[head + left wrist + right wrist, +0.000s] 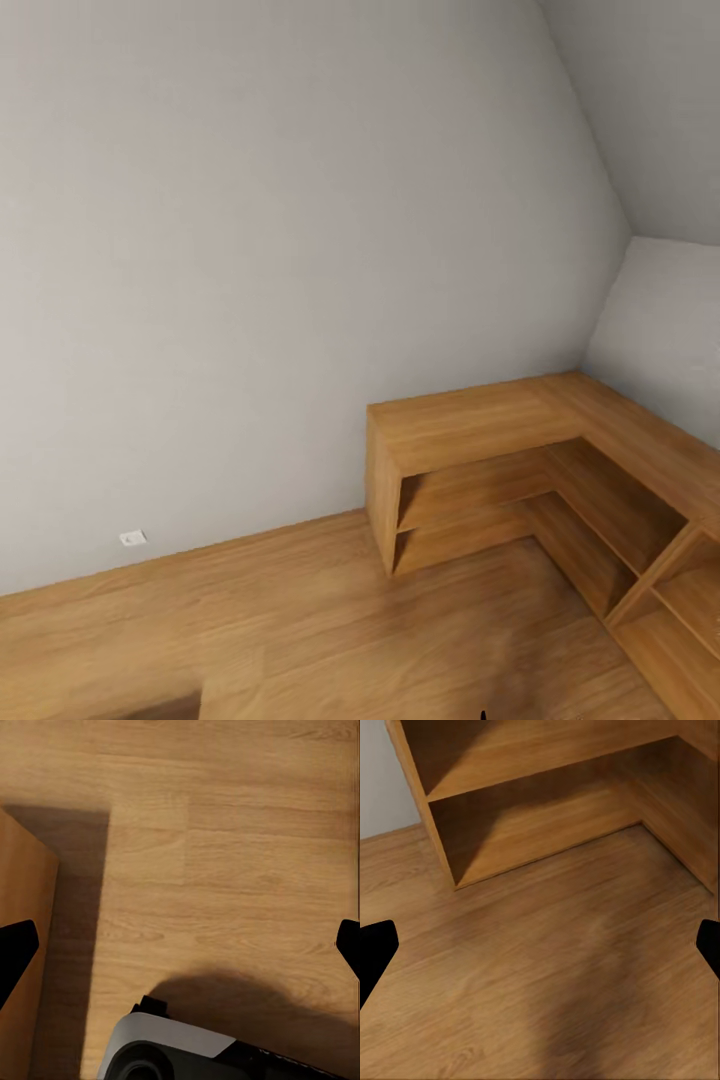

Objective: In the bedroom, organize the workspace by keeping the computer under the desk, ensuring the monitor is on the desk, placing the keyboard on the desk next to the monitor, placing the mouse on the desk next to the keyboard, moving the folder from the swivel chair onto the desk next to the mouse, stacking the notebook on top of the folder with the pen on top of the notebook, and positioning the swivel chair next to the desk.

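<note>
We face one grey wall (280,260) above broad open wood floor (300,620). One L-shaped wooden shelf unit (480,425) fills the corner. Our left pincer (180,945) and right pincer (540,945) both hang spread wide, holding nothing. One small white wall outlet (132,538) sits low.

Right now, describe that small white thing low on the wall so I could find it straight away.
Start at the L-shaped wooden shelf unit in the room's corner, then follow the grey wall leftward along the wood floor. Just above the floor line sits a small white wall outlet, the one mark on that plain wall.
</note>
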`<state>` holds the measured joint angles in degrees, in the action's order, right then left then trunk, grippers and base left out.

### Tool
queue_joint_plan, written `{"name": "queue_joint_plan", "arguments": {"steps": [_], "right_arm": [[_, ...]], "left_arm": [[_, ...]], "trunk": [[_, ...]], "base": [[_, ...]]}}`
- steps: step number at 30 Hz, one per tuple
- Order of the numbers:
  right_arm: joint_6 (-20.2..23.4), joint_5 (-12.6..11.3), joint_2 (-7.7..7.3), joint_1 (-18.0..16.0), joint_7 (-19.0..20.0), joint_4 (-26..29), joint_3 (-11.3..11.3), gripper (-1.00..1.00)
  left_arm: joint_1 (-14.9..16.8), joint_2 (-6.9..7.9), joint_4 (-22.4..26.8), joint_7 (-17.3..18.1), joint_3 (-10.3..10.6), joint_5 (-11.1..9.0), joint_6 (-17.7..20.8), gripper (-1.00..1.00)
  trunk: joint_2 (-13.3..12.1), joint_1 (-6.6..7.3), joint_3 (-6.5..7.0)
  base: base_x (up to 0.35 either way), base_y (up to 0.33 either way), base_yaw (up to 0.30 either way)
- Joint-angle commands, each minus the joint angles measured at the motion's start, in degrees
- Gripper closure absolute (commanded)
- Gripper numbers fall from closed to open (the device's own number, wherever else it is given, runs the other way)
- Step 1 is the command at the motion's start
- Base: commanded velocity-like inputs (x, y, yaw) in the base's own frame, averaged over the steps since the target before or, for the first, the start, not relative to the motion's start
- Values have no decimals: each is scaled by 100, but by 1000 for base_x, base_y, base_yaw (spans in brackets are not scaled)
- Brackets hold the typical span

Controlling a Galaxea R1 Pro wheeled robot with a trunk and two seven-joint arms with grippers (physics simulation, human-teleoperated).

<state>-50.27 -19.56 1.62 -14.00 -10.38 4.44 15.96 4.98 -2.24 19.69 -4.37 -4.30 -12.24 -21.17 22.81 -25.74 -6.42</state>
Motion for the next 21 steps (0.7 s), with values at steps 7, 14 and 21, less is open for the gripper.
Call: {"name": "queue_joint_plan", "arguments": {"steps": [7,14,21], "right_arm": [[-9,12,-11,-6,-34,-4,72,-100],[-9,21,-19,-6,8,-4,81,-100],[1,22,-21,-6,268,-4,82,-100]], "left_arm": [[3,-4,0,6,-27,2,-18,-100],[3,-4,0,6,-32,4,-22,-100],[3,-4,0,6,-35,6,-27,-100]], "trunk": [[11,-4,32],[11,-4,76],[11,-4,120]], "base": [[22,4,-227],[2,0,-237],[0,0,-246]]}}
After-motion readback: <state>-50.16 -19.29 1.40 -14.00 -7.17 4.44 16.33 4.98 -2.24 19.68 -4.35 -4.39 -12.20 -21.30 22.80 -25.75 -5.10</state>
